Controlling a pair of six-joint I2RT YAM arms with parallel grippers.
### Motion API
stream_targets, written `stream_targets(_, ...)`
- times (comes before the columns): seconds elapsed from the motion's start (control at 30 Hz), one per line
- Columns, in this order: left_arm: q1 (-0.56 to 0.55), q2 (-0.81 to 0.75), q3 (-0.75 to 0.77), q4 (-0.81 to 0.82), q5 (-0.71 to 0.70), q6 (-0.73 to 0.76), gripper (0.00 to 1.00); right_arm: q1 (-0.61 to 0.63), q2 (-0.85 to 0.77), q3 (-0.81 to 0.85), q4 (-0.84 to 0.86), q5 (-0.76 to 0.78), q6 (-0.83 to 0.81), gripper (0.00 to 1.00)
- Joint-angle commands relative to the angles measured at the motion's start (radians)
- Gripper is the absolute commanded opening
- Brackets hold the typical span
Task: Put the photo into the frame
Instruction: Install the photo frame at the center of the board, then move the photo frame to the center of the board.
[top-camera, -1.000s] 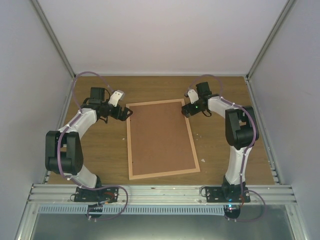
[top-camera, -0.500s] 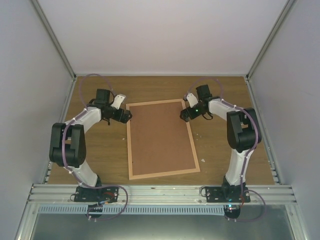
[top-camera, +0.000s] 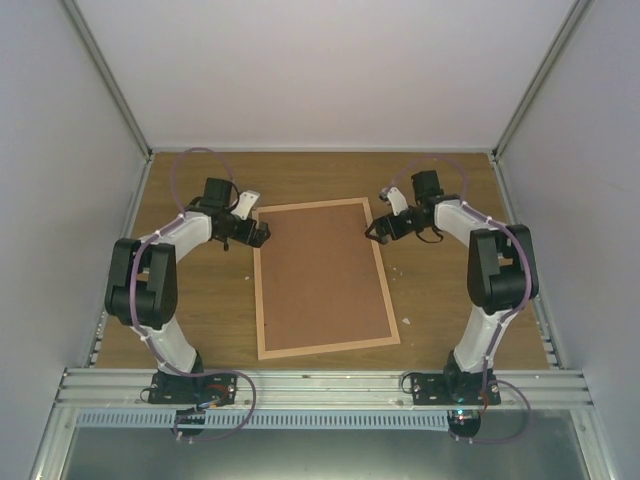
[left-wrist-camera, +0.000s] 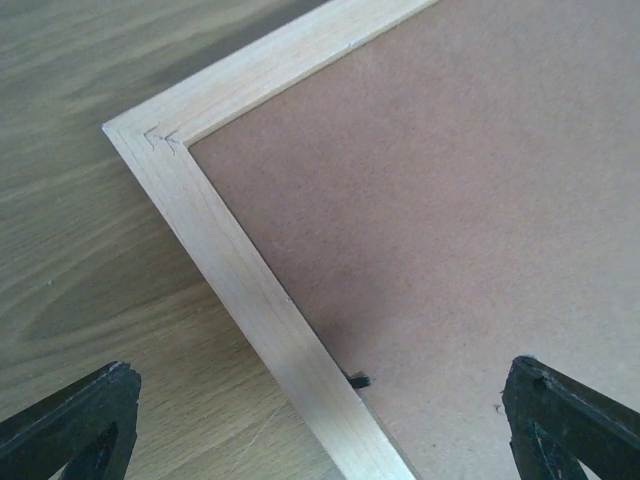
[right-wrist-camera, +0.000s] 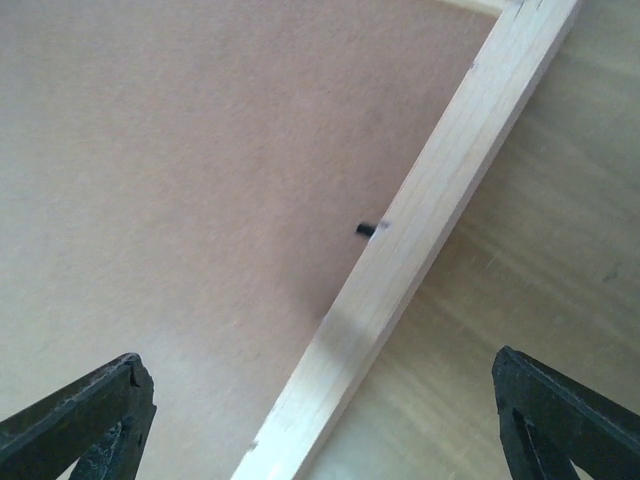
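The frame (top-camera: 259, 290) of light wood lies flat on the table with the brown backing board (top-camera: 320, 275) filling it. The photo is hidden. My left gripper (top-camera: 262, 236) is open over the frame's far left corner. In the left wrist view its fingers (left-wrist-camera: 70, 425) straddle the left rail (left-wrist-camera: 250, 290) beside a small black tab (left-wrist-camera: 358, 380). My right gripper (top-camera: 372, 232) is open over the far right corner. In the right wrist view its fingers (right-wrist-camera: 565, 415) straddle the right rail (right-wrist-camera: 400, 270) near another black tab (right-wrist-camera: 366, 229). Neither gripper holds anything.
Small white scraps (top-camera: 407, 321) lie on the wooden table right of the frame. Grey walls enclose the table on the left, right and far side. A metal rail (top-camera: 320, 380) runs along the near edge by the arm bases.
My right arm has swung its elbow outward. Both grippers have shifted slightly toward the near side, staying at the frame's far corners. The frame has not moved.
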Motion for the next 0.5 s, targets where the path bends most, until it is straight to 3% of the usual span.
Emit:
stream_targets(0.0,0.008,-0.075,-0.019,0.010,0.096,-0.051,0.99,-0.038,-0.062,-0.063,-0.034,-0.167,0.034,0.92)
stream_targets(0.17,0.008,-0.032,-0.049,-0.041,0.157,-0.096,0.99,-0.079,-0.018,-0.114,-0.066,-0.264,0.037,0.90)
stream_targets(0.47,0.006,0.032,-0.045,0.020,0.321,-0.178,0.95,-0.082,0.036,-0.136,-0.050,-0.366,0.039,0.80)
